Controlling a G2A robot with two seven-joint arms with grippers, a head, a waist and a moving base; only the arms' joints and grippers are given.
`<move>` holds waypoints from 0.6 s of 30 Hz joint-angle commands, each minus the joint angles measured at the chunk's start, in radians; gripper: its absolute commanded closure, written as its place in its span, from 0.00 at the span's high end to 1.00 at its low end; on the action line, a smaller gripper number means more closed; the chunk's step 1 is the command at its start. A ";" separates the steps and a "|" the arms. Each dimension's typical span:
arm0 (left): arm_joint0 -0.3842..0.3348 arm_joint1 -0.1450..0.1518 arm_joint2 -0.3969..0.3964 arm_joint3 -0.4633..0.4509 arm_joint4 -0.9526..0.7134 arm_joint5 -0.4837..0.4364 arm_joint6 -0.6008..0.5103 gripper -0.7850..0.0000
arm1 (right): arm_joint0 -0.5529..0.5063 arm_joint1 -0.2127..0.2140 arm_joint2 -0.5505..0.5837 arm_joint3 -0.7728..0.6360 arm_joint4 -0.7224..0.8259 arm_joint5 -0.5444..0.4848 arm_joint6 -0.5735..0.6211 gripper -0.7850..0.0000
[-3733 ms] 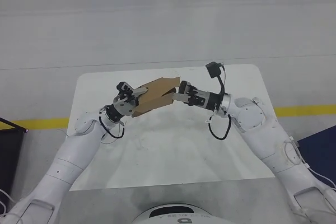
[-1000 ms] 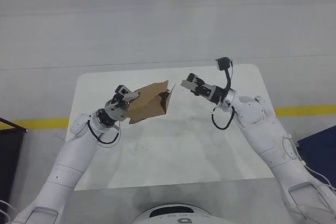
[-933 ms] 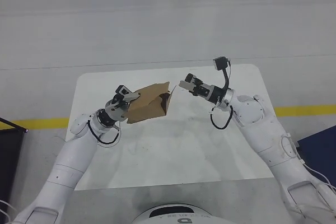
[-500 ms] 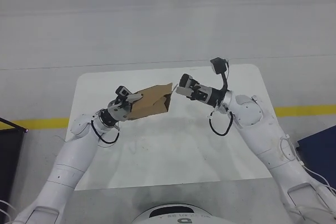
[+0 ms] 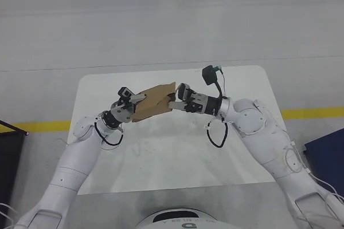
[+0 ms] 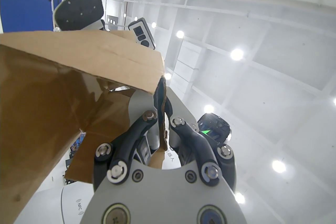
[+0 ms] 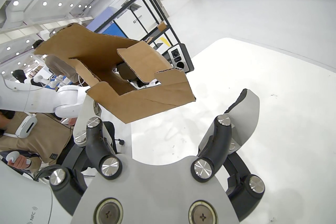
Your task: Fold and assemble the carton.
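One carton (image 5: pixel 153 102), brown corrugated board, part-folded. Top view: it was held above the far half of the table (image 5: pixel 160 172), between the two arms. The left gripper (image 5: pixel 130 104) was at its closed end and the right gripper (image 5: pixel 175 105) at its open, flapped end, whether touching or just beside could not be told. Left wrist view: the left gripper (image 6: pixel 161 104) had its jaws clamped together on one thin wall edge of the carton (image 6: pixel 65 72), with the panels spreading away from the pinch. Right wrist view: the right gripper (image 7: pixel 166 100) had its jaws wide apart. A notched flap of the carton (image 7: pixel 110 51) hung in front of the gap, nearer one finger, and no contact could be made out. Handling, as judged: light; stiff across each panel; yielding along the scored creases; flaps loose; cut edges liable to crush under a hard pinch. It was best held on a flat panel edge close to a crease, with flaps pushed rather than squeezed. Change: one second earlier the right gripper was well apart from the open end; it had since closed in, while the left grip stayed put.
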 commanded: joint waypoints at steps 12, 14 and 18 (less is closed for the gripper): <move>0.008 -0.005 -0.017 0.000 -0.002 0.007 -0.020 0.00 | -0.003 -0.002 0.011 0.026 -0.019 0.042 -0.026 1.00; 0.007 -0.006 -0.017 0.001 -0.001 0.008 -0.022 0.00 | -0.001 -0.003 0.007 0.021 -0.030 0.053 -0.026 1.00; 0.006 -0.008 -0.014 0.001 0.006 0.014 -0.027 0.00 | 0.004 -0.006 -0.003 0.015 -0.033 0.058 -0.018 1.00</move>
